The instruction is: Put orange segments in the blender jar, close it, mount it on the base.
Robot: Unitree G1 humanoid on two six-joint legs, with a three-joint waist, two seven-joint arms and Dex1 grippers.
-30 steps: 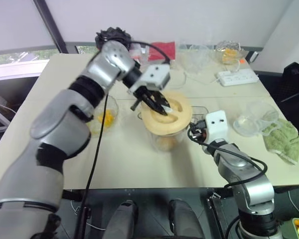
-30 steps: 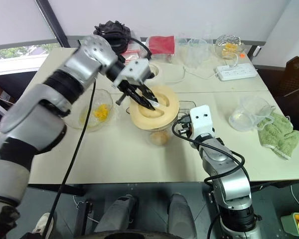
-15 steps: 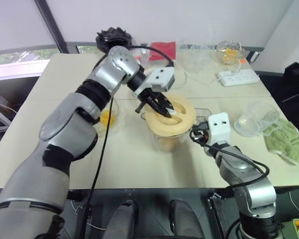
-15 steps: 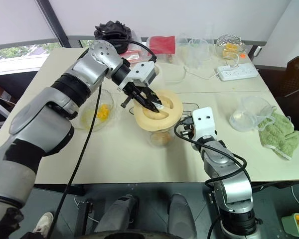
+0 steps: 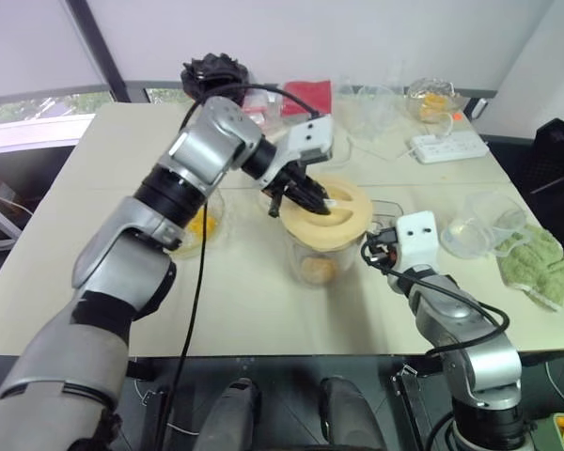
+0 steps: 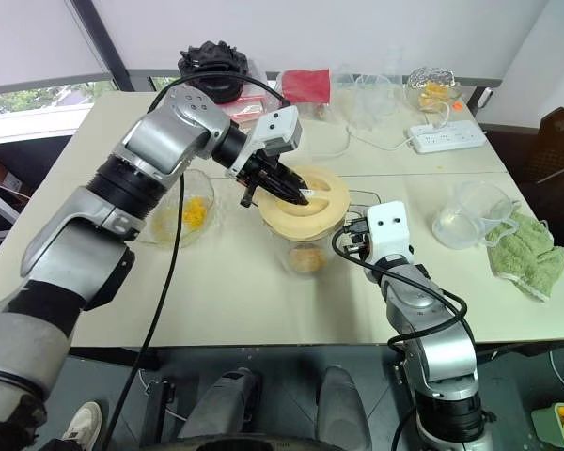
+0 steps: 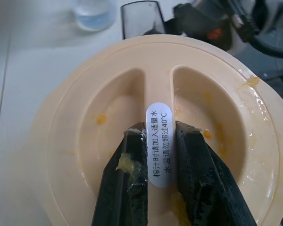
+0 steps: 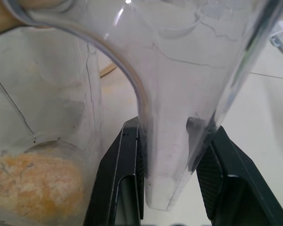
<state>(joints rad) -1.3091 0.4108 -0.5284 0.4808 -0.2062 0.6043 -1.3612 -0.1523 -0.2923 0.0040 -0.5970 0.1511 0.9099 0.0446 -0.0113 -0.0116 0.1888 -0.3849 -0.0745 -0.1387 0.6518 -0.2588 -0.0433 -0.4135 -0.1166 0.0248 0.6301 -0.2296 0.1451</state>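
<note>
The left tool [image 7: 153, 188], clamped on the cream lid's [image 5: 325, 215] ridge, is twisting it level onto the blender jar [image 5: 315, 258]; the right tool [image 8: 172, 188] keeps gripping the jar's handle on the desk [image 5: 263, 310].

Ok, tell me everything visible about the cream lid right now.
The lid is a round, cream-yellow plastic disc with two recessed halves split by a raised central ridge bearing a white printed label. Orange pulp specks dot its recesses. It sits on top of the blender jar, roughly level. The left tool pinches the ridge, its black fingers smeared with pulp. The right tool grips the jar's clear handle.
</note>
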